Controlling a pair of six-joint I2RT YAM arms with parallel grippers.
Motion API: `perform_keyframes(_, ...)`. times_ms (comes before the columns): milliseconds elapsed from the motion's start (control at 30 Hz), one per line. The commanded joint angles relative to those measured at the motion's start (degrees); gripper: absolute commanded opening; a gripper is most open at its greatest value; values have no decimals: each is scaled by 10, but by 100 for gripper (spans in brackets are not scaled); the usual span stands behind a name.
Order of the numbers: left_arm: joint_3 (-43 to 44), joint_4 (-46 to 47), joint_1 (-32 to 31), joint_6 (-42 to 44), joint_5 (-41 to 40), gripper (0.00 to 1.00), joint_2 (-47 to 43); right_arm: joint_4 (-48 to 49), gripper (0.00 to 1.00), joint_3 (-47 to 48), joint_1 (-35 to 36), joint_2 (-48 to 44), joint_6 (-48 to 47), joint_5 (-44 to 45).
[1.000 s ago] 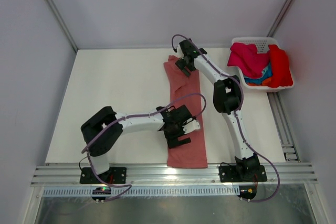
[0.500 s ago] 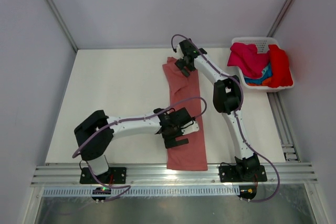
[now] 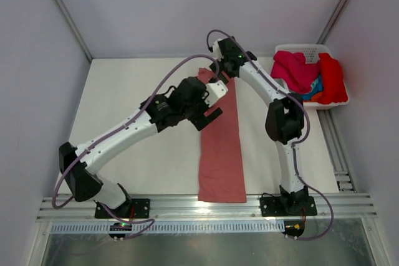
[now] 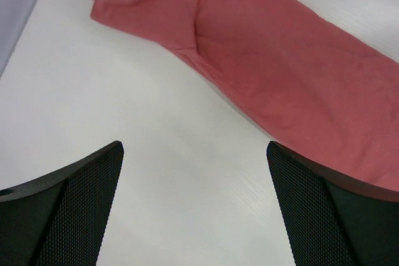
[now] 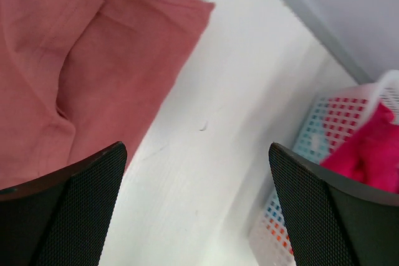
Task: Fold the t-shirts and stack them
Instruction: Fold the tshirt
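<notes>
A salmon t-shirt (image 3: 221, 147), folded lengthwise into a long narrow strip, lies flat on the white table (image 3: 137, 116), running from the far middle to the near edge. My left gripper (image 3: 214, 105) hovers open by the strip's far half at its left edge. In the left wrist view the left gripper (image 4: 194, 216) has bare table between its fingers and the t-shirt (image 4: 280, 66) beyond. My right gripper (image 3: 222, 73) is open above the strip's far end. In its own view the right gripper (image 5: 196, 216) frames bare table, with the t-shirt (image 5: 81, 73) to the left.
A white plastic basket (image 3: 299, 47) at the far right holds magenta (image 3: 296, 70), red (image 3: 333, 79), blue (image 3: 317, 86) and orange (image 3: 302, 98) t-shirts. The basket (image 5: 324, 129) sits close to the right gripper's right finger. Grey walls enclose the table; an aluminium rail runs along the near edge.
My left arm has swung from the near half of the salmon t-shirt up to its far half. The right gripper has risen at the far end. Both stayed open.
</notes>
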Motion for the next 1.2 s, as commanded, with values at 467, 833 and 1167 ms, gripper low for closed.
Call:
perform_keyframes(467,-169,-56,-31,104,250,99,-73,255,99,-531,-1,-538,-33,241)
perform_keyframes(833,-126,-69,-237,117,213,99,68,325,99,-678,-64,-576,-6,194)
perform_keyframes(1167,-65,-22,-295,14,126,99,171,343,99,-691,-70,-547,-19,201)
